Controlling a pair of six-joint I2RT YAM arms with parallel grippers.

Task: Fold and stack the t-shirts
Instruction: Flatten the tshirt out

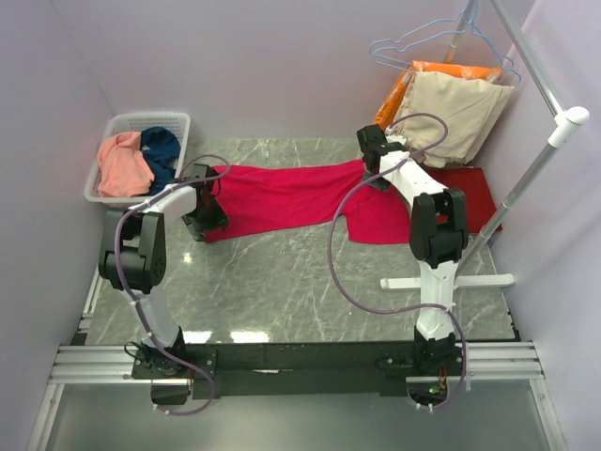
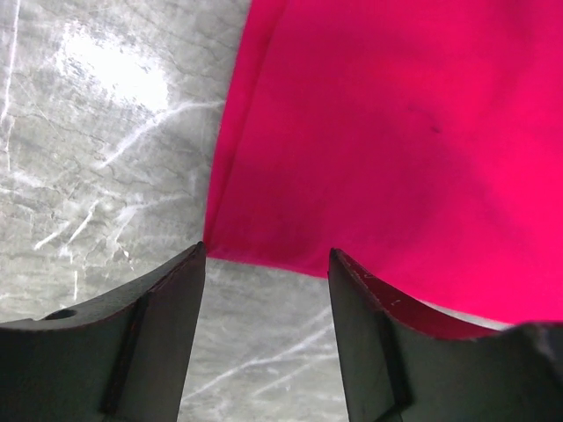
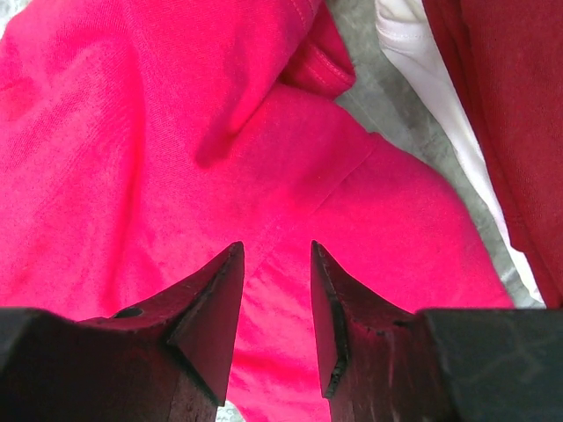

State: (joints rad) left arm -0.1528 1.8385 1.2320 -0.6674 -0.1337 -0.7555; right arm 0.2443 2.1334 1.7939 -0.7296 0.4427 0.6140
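Here the left tool (image 2: 266, 251) and right tool (image 3: 276, 245) both stand spread over the crimson t-shirt (image 1: 282, 197).

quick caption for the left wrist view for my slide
Open left hand over the hem corner of a bright red t-shirt on a grey marble table

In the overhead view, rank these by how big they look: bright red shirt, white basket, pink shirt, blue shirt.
1. bright red shirt
2. white basket
3. pink shirt
4. blue shirt, only partly showing, so close to the pink one
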